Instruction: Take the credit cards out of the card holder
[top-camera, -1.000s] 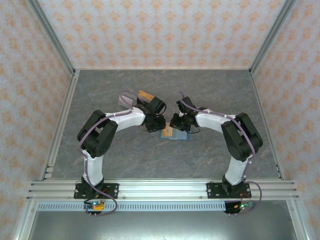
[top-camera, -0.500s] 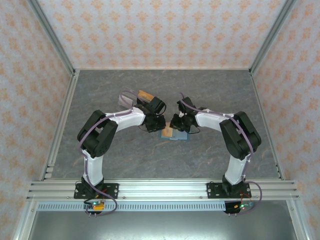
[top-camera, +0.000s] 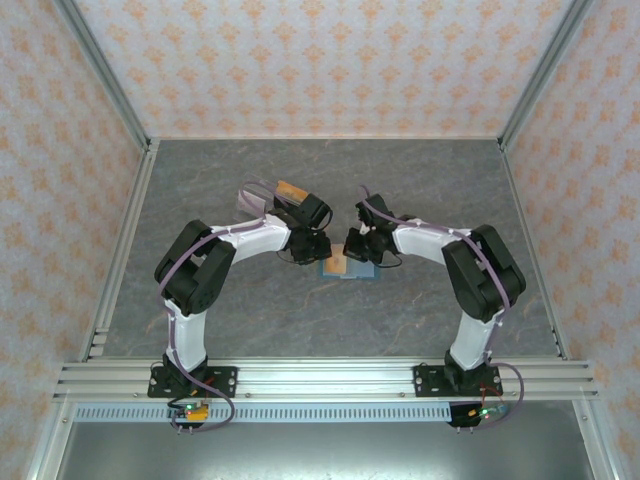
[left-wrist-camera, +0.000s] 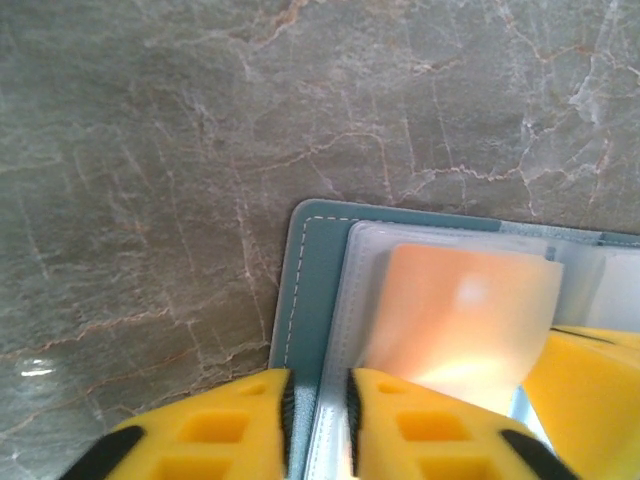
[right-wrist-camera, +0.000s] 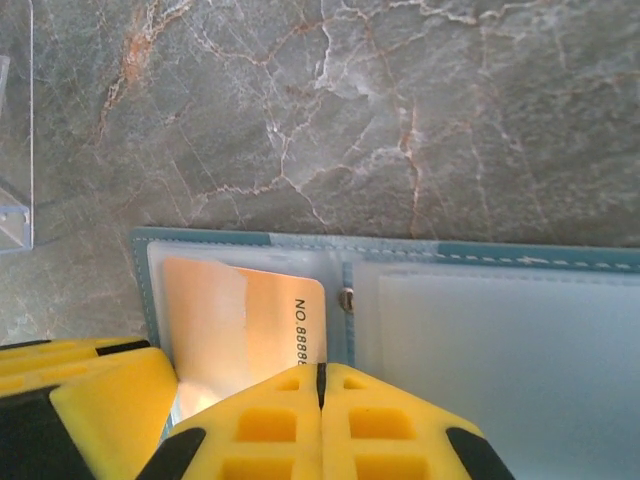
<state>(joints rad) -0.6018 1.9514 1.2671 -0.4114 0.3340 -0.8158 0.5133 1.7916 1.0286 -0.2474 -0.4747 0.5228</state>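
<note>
Seen from above, the card holder (top-camera: 360, 276) lies partly hidden beneath the left gripper (top-camera: 312, 250) and right gripper (top-camera: 356, 250). The orange card (left-wrist-camera: 465, 310) shows blurred through a clear sleeve (left-wrist-camera: 365, 290); its printed number disappears under the right gripper's fingers (right-wrist-camera: 270, 430).

Glossy orange card (right-wrist-camera: 240, 330) under frosted plastic sleeve (right-wrist-camera: 480, 340); stitched teal card holder (left-wrist-camera: 305, 290) (leather-like, matt) on veined stone-look table (left-wrist-camera: 150, 150)

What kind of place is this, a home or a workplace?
Probably a robot test booth: a left arm and right arm bolted to a metal rail, a grey stone-look table, and patterned wall panels in a metal frame.
</note>
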